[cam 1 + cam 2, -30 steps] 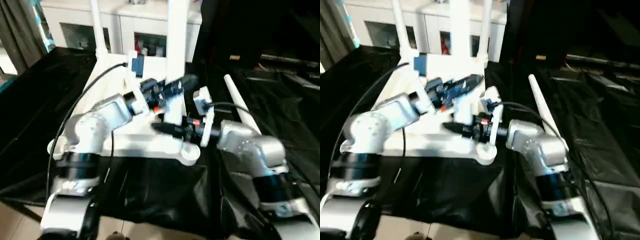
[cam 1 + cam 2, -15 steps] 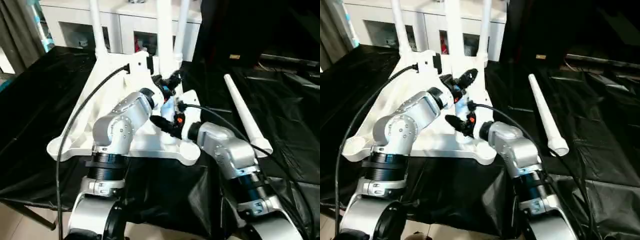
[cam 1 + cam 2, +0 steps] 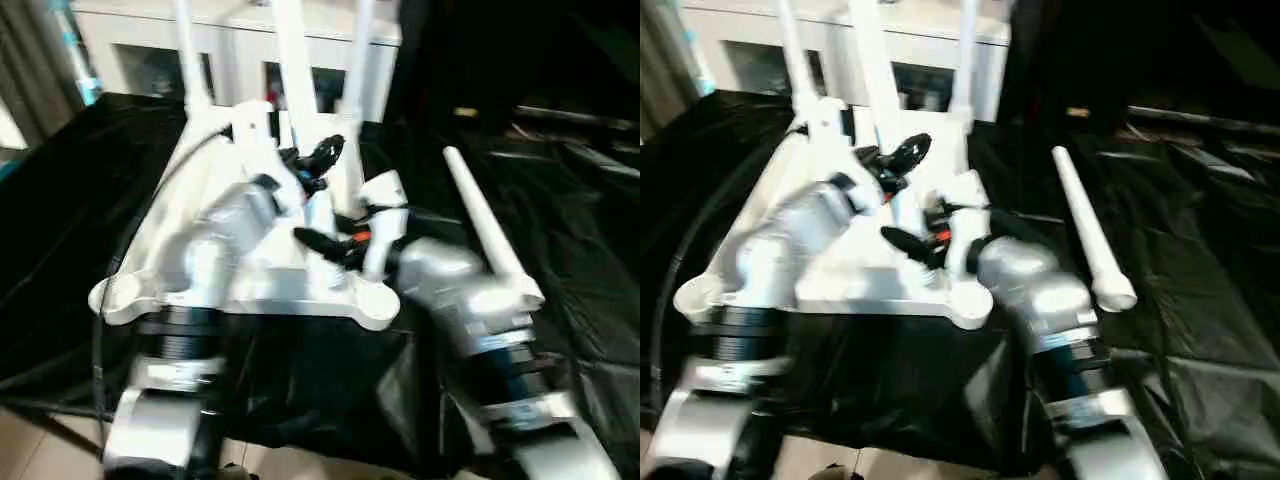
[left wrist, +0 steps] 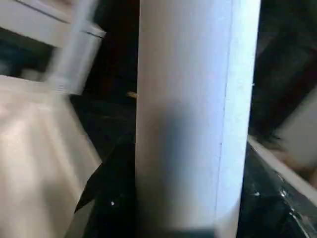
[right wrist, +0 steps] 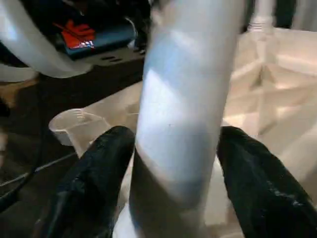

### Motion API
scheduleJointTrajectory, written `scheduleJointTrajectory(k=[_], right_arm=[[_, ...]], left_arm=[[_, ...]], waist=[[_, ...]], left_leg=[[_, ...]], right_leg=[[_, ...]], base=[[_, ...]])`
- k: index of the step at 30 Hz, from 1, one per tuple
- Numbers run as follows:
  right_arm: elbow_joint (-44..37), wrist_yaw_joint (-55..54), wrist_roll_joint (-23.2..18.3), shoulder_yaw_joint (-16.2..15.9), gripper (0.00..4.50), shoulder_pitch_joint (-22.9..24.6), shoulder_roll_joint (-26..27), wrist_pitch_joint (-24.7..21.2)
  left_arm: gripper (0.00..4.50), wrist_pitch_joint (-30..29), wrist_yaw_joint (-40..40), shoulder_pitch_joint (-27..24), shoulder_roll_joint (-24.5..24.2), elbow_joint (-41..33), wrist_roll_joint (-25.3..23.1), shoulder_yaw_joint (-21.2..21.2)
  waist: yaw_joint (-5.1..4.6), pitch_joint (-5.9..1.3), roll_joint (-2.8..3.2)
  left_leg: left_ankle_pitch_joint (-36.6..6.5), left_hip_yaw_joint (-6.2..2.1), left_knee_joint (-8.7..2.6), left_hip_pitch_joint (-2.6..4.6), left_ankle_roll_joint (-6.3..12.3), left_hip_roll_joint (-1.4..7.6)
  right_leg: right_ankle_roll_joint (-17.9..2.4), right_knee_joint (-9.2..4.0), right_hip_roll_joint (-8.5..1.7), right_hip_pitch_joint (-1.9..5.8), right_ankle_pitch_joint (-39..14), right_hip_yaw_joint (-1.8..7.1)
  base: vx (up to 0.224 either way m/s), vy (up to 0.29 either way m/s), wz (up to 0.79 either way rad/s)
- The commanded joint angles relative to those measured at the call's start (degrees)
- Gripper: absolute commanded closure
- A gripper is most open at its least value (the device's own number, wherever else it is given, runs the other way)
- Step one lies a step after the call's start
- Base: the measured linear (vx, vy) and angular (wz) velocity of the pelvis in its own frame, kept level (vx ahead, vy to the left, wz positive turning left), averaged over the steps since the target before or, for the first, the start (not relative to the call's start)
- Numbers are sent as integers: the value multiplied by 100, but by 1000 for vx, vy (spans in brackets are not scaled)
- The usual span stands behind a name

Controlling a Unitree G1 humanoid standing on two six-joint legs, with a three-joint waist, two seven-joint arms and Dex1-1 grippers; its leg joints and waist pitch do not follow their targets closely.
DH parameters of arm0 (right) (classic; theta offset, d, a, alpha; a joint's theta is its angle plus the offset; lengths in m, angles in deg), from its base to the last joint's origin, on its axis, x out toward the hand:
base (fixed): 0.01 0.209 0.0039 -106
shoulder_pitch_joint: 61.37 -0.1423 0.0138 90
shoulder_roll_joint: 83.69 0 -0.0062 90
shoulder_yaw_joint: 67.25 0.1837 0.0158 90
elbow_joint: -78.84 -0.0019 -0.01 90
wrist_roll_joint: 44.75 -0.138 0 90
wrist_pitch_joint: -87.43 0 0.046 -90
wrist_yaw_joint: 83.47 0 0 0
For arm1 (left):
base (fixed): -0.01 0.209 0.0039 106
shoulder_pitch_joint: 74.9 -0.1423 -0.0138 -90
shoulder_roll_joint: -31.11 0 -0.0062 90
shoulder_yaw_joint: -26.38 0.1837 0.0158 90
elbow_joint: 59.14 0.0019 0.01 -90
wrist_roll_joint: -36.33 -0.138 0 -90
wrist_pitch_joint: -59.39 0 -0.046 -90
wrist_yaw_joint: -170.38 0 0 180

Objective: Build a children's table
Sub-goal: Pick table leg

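Note:
The children's table top [image 3: 262, 292] lies upside down on black cloth. Two white legs stand in its far corners, one on the left [image 3: 185, 60] and one on the right [image 3: 358, 70]. Between them a third leg [image 3: 290, 60] rises at a lean over the top's near right part. My left gripper [image 3: 318, 160] is shut on this leg higher up, and the leg [image 4: 188, 124] looms close in the left wrist view. My right gripper [image 5: 176, 136] holds it lower down, with a black finger [image 5: 99, 178] pressed against each side. Another leg [image 3: 480, 225] lies loose on the cloth to the right.
A white cabinet [image 3: 140, 55] with glass-fronted compartments stands behind the table. Black cloth [image 3: 560, 200] covers the surface all around. The near right corner socket [image 3: 375, 300] of the top sits just below my right gripper.
The held leg's upper end has swung to the left while the two standing legs kept their places. My forearms have shifted with it.

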Motion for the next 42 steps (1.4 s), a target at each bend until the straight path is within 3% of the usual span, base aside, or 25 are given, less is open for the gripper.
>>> scheduleJointTrajectory(k=[1,5,7,10,17,22,23,24,28,31,33,34,36,37,39,42], right_arm=[[-265,555,-204,78,131,18,-422,-226],[-397,1008,-380,64,131,53,-727,-413],[-531,1460,-559,5,131,100,-1054,-578],[-626,1744,-665,-58,131,117,-1251,-702],[-739,1989,-872,-77,184,97,-1393,-927],[-646,1703,-787,-67,218,79,-1230,-842],[-595,1560,-741,-44,243,65,-1162,-807],[-547,1427,-698,-21,245,51,-1103,-778],[-144,466,-378,119,257,-14,-603,-399],[-110,359,-355,131,258,-14,-537,-366],[-86,125,-356,147,258,-16,-359,-323],[-98,56,-365,140,258,-16,-292,-321],[-108,-1,-367,137,258,-19,-219,-325],[-116,14,-364,128,258,-19,-200,-322],[-149,88,-367,98,258,-15,-208,-338],[-164,114,-370,88,258,-12,-235,-350]], left_arm=[[263,-400,790,39,-137,-299,511,144],[264,-536,1355,30,-285,-423,860,133],[264,-709,2031,4,-434,-609,1283,109],[264,-848,2620,-54,-532,-837,1670,68],[264,-946,3067,-69,-623,-867,1900,88],[264,-624,2791,-42,-558,-619,1524,132],[264,-572,2587,-6,-520,-521,1413,106],[208,-550,2421,32,-485,-429,1323,79],[187,-342,1131,188,-220,-160,598,84],[153,-354,840,214,-167,-92,466,83],[150,-294,236,240,-3,85,239,32],[190,-235,-10,227,110,118,199,-26],[191,-173,-303,222,261,150,181,-127],[182,-130,-294,215,298,153,186,-133],[232,-91,-164,194,341,116,213,-120],[229,-107,-111,187,346,70,234,-113]], waist=[[10,-470,52],[28,-462,30],[37,-468,20],[13,-452,19],[-11,-450,34],[-12,-459,20],[-8,-467,20],[-15,-456,17],[-25,-467,5],[-25,-475,5],[-23,-480,-7],[-21,-480,-3],[-24,-486,-18],[-16,-489,-28],[-15,-479,-27],[-17,-467,-31]], left_leg=[[-937,17,-382,132,-42,89],[-964,18,-378,108,-20,70],[-955,24,-370,98,17,71],[-1034,18,-374,99,-4,72],[-1132,12,-380,119,-50,89],[-1065,4,-383,108,-88,88],[-1029,6,-377,105,-95,85],[-1029,9,-380,103,-111,83],[-1055,-3,-383,108,-208,84],[-942,1,-382,95,-185,83],[-860,9,-372,84,-128,72],[-844,6,-373,84,-117,71],[-842,7,-367,78,-92,73],[-808,12,-362,75,-66,72],[-845,14,-369,83,-32,73],[-923,17,-372,84,-45,73]], right_leg=[[-1124,-334,-283,349,-728,232],[-1143,-333,-289,381,-764,230],[-1146,-336,-301,396,-873,236],[-1117,-356,-297,377,-1085,230],[-1117,-372,-284,351,-1213,227],[-1053,-370,-293,360,-1216,226],[-1057,-359,-294,366,-1168,228],[-1044,-369,-289,354,-1177,229],[-953,-376,-302,359,-1313,224],[-935,-359,-291,370,-1109,230],[-956,-349,-289,380,-953,230],[-964,-349,-290,377,-943,227],[-987,-355,-294,386,-915,225],[-1000,-355,-295,386,-883,225],[-972,-365,-292,374,-985,224],[-922,-392,-298,369,-1172,223]], base=[[0,0,0],[0,0,0],[0,0,0],[0,0,0],[0,0,0],[0,0,0],[0,0,0],[0,0,0],[0,0,0],[0,0,0],[0,0,0],[0,0,0],[0,0,0],[0,0,0],[0,0,0],[0,0,0]])
